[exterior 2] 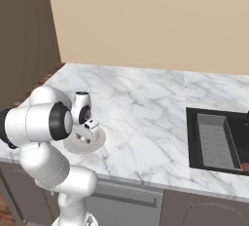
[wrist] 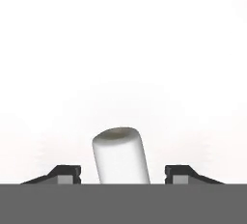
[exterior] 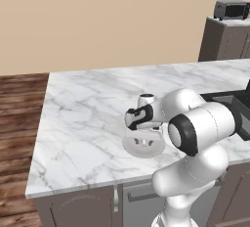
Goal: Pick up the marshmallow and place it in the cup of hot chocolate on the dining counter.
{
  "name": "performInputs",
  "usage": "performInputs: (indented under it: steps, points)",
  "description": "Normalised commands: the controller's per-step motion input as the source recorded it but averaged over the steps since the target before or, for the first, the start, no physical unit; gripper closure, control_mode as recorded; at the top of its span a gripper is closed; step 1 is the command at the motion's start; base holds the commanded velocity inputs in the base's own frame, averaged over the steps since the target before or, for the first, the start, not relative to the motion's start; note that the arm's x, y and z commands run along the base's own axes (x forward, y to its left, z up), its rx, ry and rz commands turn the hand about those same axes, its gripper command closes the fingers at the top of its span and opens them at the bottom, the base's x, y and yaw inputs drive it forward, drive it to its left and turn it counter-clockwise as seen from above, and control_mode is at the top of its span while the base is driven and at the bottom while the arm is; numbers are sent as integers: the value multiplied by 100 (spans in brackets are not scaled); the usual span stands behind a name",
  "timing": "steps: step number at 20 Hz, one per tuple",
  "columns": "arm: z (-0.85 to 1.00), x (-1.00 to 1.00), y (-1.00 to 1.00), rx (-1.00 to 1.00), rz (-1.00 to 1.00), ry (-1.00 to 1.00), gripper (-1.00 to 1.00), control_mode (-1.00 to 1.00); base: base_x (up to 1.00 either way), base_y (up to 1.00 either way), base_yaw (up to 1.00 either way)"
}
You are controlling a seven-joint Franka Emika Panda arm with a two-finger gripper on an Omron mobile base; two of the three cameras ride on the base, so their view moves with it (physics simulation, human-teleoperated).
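The marshmallow [wrist: 120,153], a small white stubby cylinder, stands slightly tilted on a round pale plate [wrist: 120,49]. My gripper [wrist: 123,172] straddles it. One dark fingertip [wrist: 67,172] shows on each side, with a gap between each tip and the marshmallow, so the gripper is open. From the base, the hand points down over the plate [exterior: 132,147] [exterior 2: 99,140], near the front edge of the dining counter [exterior: 83,113] [exterior 2: 141,98]. The gripper [exterior: 144,140] [exterior 2: 86,140] sits low over the plate, and the marshmallow shows below the hand there. The cup of hot chocolate is out of view.
A black sink [exterior 2: 216,140] [exterior: 229,103] is sunk into the counter to the right of the arm. A small reddish patch [exterior 2: 244,166] shows at its right edge; I cannot tell what it is. A toaster oven [exterior: 230,10] stands on a far cabinet.
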Motion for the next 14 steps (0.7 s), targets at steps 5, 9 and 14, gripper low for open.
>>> performInputs:
  steps: [5, 9, 14]
  points:
    - [0, 0, 0, 0, 0, 0, 100, -100, 0, 0, 0]
    - [0, 0, 0, 0, 0, 0, 100, -100, 0, 0, 0]
    - [-11, 0, 0, 0, 0, 0, 100, -100, 0, 0, 0]
